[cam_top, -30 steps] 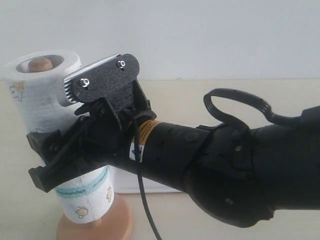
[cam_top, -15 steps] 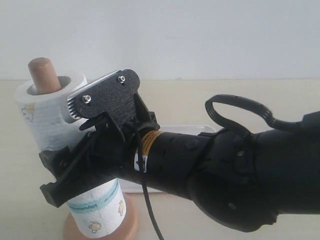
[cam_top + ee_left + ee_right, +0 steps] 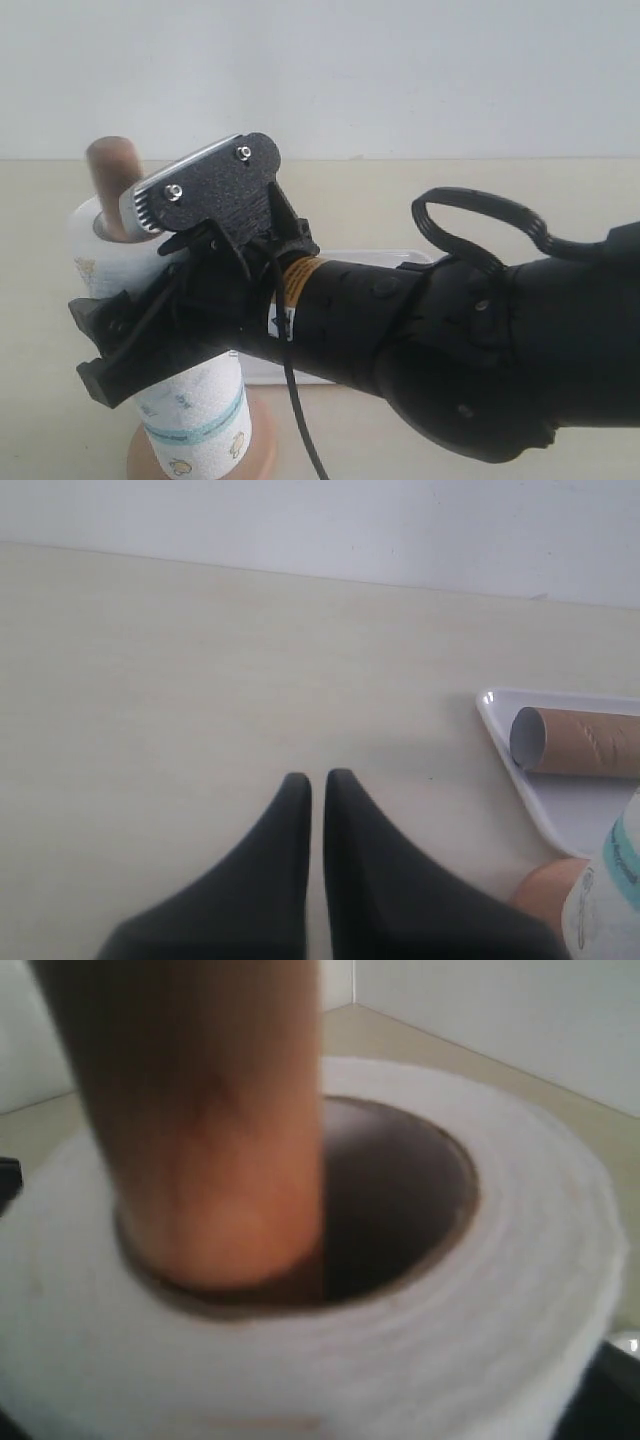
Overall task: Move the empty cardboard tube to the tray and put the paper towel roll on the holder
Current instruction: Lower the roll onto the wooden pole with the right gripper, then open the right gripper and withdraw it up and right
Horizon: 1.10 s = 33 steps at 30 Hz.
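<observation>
The paper towel roll (image 3: pixel 195 405) stands threaded over the holder's wooden post (image 3: pixel 112 180), which sticks out above the roll's top. The holder's round base (image 3: pixel 262 445) shows under it. My right gripper (image 3: pixel 100 350) is open, its jaws on either side of the roll's middle. In the right wrist view the post (image 3: pixel 200 1110) rises through the roll's (image 3: pixel 480 1300) hollow core. The empty cardboard tube (image 3: pixel 590 745) lies in the white tray (image 3: pixel 520 780). My left gripper (image 3: pixel 317 777) is shut on nothing, over bare table beside the tray.
The right arm's black body and its cable loop (image 3: pixel 470 215) fill the right of the exterior view and hide most of the tray (image 3: pixel 400 255). A pale wall runs along the far table edge.
The roll has slid down the post, which now stands well above the roll's top. The right gripper has hardly moved while the roll dropped. The left gripper is unchanged.
</observation>
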### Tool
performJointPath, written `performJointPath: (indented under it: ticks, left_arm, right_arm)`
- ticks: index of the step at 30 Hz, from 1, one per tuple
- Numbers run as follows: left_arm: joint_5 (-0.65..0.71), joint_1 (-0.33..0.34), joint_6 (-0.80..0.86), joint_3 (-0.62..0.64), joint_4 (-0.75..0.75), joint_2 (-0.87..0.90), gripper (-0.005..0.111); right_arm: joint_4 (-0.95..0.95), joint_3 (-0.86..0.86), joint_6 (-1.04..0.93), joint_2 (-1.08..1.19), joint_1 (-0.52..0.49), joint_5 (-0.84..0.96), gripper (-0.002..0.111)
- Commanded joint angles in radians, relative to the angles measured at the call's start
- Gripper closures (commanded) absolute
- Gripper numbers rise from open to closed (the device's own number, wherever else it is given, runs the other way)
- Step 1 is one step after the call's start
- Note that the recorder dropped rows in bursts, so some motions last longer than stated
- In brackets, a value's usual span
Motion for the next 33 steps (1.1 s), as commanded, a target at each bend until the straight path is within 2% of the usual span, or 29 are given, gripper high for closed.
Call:
performJointPath:
  ticks: [1,12,33]
  left_arm:
    - [-0.001,0.004,-0.007,0.004,0.006,-0.002,0.103]
    - [-0.001,0.004,-0.007,0.004,0.006,-0.002,0.103]
    - [-0.001,0.004,-0.007,0.004,0.006,-0.002,0.103]
  right_arm:
    - [-0.005,0.000,-0.009,-0.005,0.002,-0.019,0.023]
    - [-0.005,-0.004,-0.011,-0.036,0.002,-0.107,0.023]
    - [-0.001,-0.004,-0.074,-0.398,0.002,-0.068,0.023]
